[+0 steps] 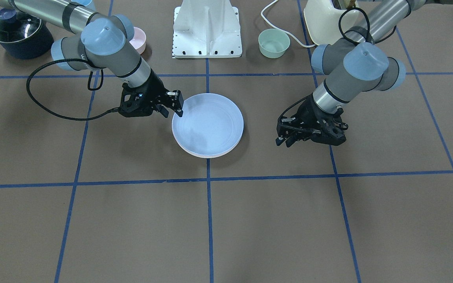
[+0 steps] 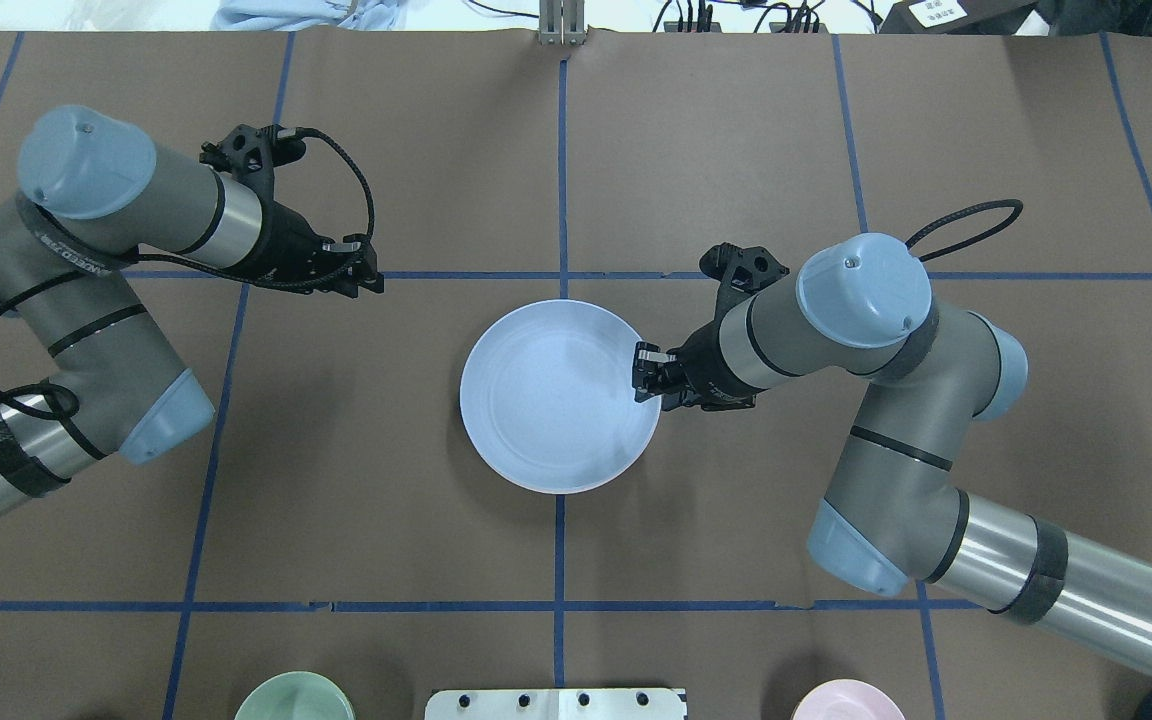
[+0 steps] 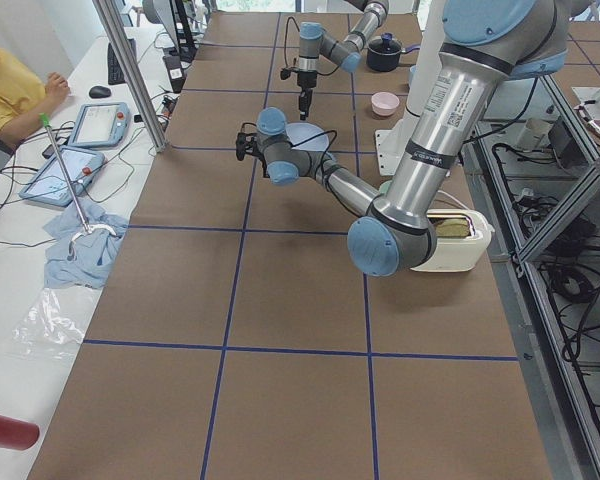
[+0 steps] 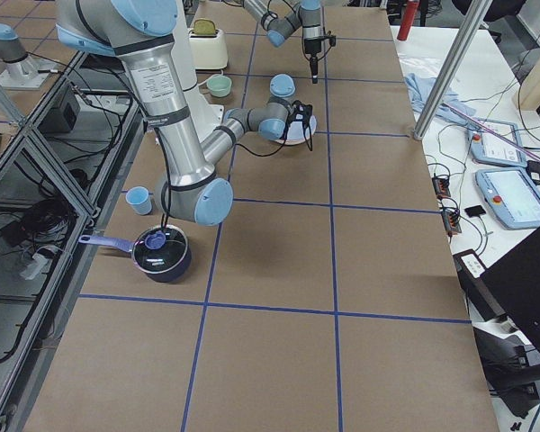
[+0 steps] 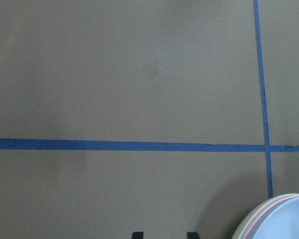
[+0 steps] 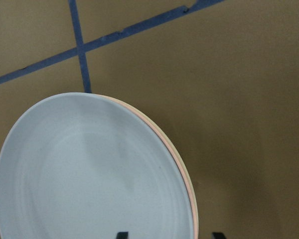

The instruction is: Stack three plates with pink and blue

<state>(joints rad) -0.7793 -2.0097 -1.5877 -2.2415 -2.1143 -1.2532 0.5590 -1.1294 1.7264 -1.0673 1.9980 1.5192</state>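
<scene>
The three plates lie in one stack at the table's middle. The light blue plate [image 1: 207,125] [image 2: 556,395] [image 6: 89,174] is on top. The pink plate's rim [image 6: 182,164] [image 5: 251,224] shows just under it. A pale rim [image 1: 207,156] shows at the bottom, probably the cream plate. My right gripper [image 1: 173,113] [image 2: 644,375] is open, above the stack's edge. My left gripper [image 1: 283,142] [image 2: 374,280] is narrowly open and empty, off to the stack's other side over bare table.
A small pink bowl [image 1: 138,39] and a small green bowl [image 1: 273,43] stand near the robot's white base [image 1: 207,31]. A dark lidded pot [image 1: 18,35] and a cream toaster [image 1: 328,23] sit at the back corners.
</scene>
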